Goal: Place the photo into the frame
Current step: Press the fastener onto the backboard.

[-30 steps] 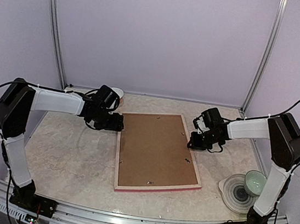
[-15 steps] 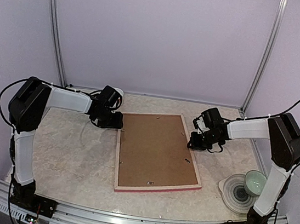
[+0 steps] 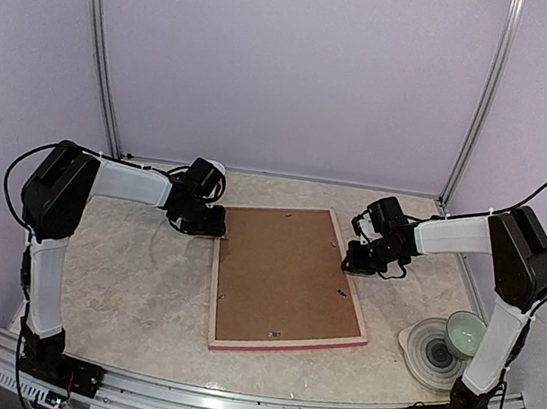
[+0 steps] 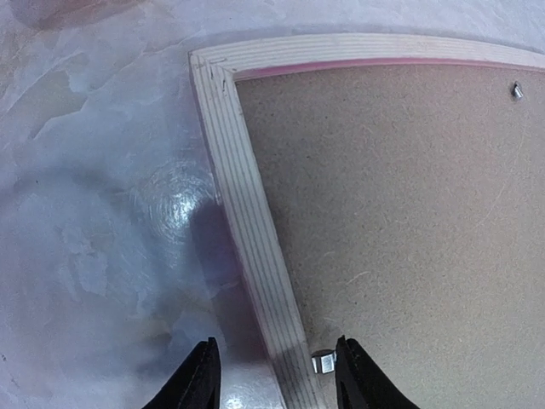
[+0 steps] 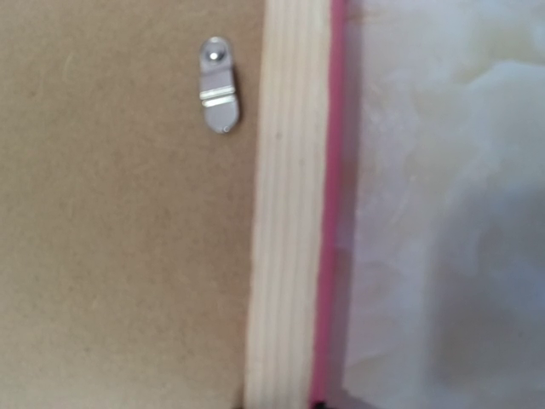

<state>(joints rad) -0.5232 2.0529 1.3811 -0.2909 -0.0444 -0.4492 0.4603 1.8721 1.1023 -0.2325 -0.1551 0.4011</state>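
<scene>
I'm looking at the frame (image 3: 214,288) lying face down in the middle of the table (image 3: 122,285), pale back rails up, with a sliver of pink along its near edge. The brown backing board (image 3: 284,277) fills it. My left gripper (image 4: 272,375) is at the frame's far-left corner. On the left wrist camera its fingers (image 4: 201,379) are spread and straddle the left rail, with a gap on either side and nothing pinched. A small metal tab (image 4: 323,363) sits on the board just inside the inner finger.

My right gripper (image 3: 352,260) hangs over the frame's right rail, towards the far end. Its wrist camera shows only the rail, the board and a turn clip (image 5: 219,85), so I can't tell how those jaws stand. A green bowl (image 3: 465,333) rests on a plate (image 3: 431,348) by the table's near-right corner.
</scene>
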